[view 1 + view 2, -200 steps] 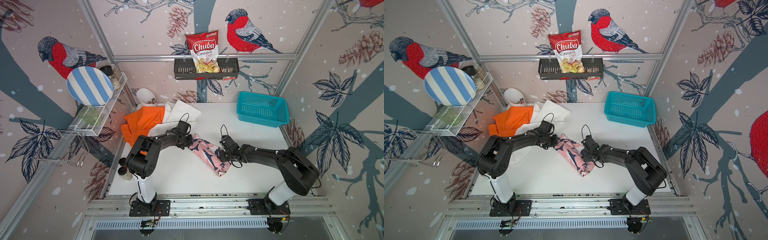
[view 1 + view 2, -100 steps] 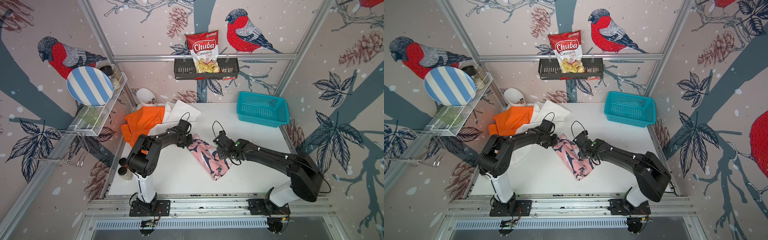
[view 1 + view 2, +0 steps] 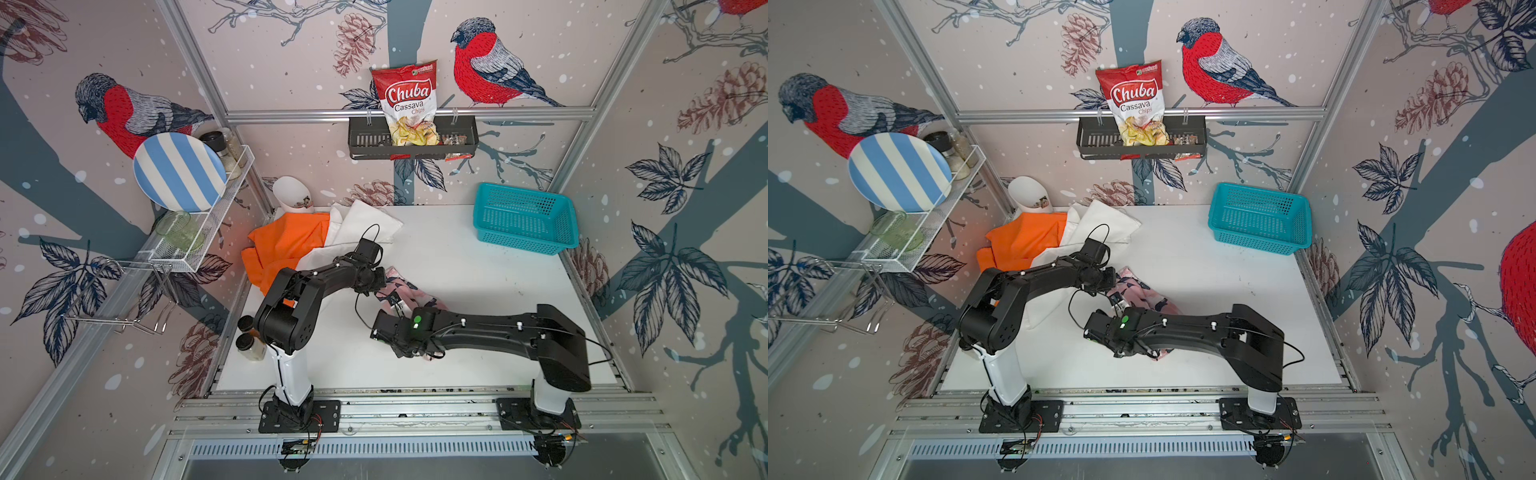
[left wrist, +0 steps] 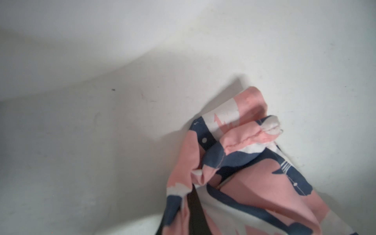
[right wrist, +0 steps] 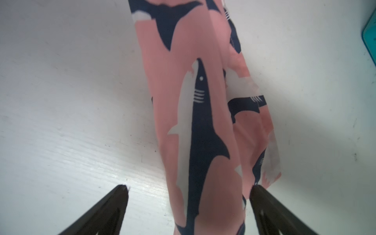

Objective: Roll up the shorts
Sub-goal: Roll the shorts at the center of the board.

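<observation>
The pink shark-print shorts [image 3: 401,291] [image 3: 1142,293] lie mid-table, bunched into a long narrow strip. My left gripper [image 3: 376,282] [image 3: 1111,282] [image 4: 193,213] is shut on the strip's far end, and cloth [image 4: 254,183] is gathered around its dark finger. My right gripper [image 3: 409,347] [image 3: 1133,351] [image 5: 189,186] stands open over the near end. The strip [image 5: 195,114] runs away between its spread fingers, and one fingertip [image 5: 256,191] is at the cloth's edge. The orange shorts [image 3: 286,241] [image 3: 1025,237] and white shorts [image 3: 365,226] [image 3: 1104,224] lie heaped at the back left.
A teal basket [image 3: 523,218] stands at the back right. A white cup [image 3: 291,199] leans in the back left corner. Two spice jars [image 3: 247,340] stand beside the table's left edge. A wire rack with a striped plate [image 3: 178,172] hangs on the left wall.
My right gripper has opened, let go of the pink shorts and shifted left towards the strip's near end. The left gripper has held its place and grip.
</observation>
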{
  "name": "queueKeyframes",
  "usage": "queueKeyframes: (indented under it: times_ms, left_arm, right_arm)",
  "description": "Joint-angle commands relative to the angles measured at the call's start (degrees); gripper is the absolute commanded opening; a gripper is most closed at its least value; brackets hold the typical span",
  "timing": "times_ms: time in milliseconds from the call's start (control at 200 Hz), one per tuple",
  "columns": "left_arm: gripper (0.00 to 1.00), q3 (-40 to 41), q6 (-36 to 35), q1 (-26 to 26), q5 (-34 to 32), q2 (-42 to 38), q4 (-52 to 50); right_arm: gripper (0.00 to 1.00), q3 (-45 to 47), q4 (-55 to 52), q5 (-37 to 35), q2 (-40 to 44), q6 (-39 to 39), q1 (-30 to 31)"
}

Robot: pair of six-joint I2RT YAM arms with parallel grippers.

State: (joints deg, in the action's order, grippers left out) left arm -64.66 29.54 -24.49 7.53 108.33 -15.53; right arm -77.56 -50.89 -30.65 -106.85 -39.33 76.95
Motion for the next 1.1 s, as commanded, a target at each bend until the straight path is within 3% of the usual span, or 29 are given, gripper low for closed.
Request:
queueKeyframes:
  times_ms: [0,95,210,280,425,490,585,745,920,1096]
  left_arm:
    - [0.00,0.49,-0.97,0.13,-1.92,1.34,-5.78]
    - [0.00,0.29,-1.07,0.14,-1.64,1.57,-5.74]
    - [0.00,0.46,-1.29,0.14,-1.73,1.36,-5.82]
    - [0.00,0.68,-1.41,0.23,-1.82,1.10,-5.72]
    - [0.04,0.99,-1.85,0.32,-1.90,0.36,-5.34]
    - [0.14,0.96,-1.96,0.29,-2.63,-0.69,-5.40]
    - [0.38,1.62,-1.75,0.47,-4.76,-4.04,-4.78]
    - [0.59,1.50,-1.41,0.94,-7.91,-10.70,-6.45]
    - [0.69,-0.24,-2.55,0.94,-8.39,-14.66,-10.02]
    - [0.71,0.37,-2.04,0.78,-7.36,-17.34,-10.89]
  right_arm:
    - [0.95,-2.37,-7.91,-8.36,-5.69,-4.41,1.79]
    - [0.81,-1.28,-5.93,-9.17,-9.16,-3.52,1.67]
    - [0.55,0.24,-3.49,-9.73,-11.31,-2.18,1.20]
    - [0.49,0.56,-3.23,-10.68,-11.80,-1.74,0.78]
    - [0.24,2.44,1.37,-7.14,-8.49,1.93,-0.76]
    - [0.16,4.91,7.05,-0.16,-4.12,5.07,-2.23]
    - [0.10,9.86,16.65,14.21,4.14,7.78,-5.79]
    - [0.09,19.86,32.35,40.16,15.18,7.82,-14.62]
    - [0.09,34.19,51.67,63.11,20.84,1.69,-26.92]
    - [0.09,44.01,66.18,77.14,19.37,-3.68,-38.37]
